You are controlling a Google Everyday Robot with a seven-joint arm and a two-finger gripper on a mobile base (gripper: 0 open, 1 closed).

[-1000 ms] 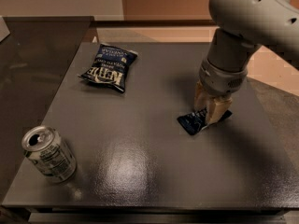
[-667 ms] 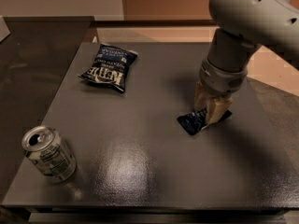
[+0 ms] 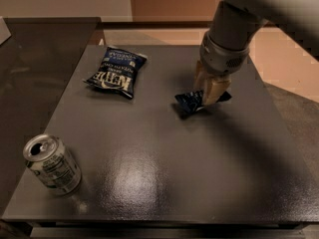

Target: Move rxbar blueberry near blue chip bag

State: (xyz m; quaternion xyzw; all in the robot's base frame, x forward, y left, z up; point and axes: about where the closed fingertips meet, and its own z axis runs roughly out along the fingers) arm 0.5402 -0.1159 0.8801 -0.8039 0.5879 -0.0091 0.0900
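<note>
Rxbar [image 3: 189, 102] is pinched in my gripper [image 3: 207, 99]. The two tan fingers [image 3: 214, 88] are closed on the right part of it, and the rest sticks out to the left. It is on the far right part of the table [image 3: 164, 183], to the right of the chip bag [image 3: 115, 73], with a bare gap between them.

A second ago the Rxbar and the gripper were closer to me and more to the right. Now both have gone back and a bit left, so the gap to the chip bag is smaller. The chip bag has not moved. The can [image 3: 52, 164] has not moved from the near left corner.

The Rxbar's long side runs left to right across the table. Its left end dips a little toward me and points near the chip bag. Its right end peeks out past the fingers. I cannot tell if it touches the table or hangs just above it; a dark shadow lies under it.
</note>
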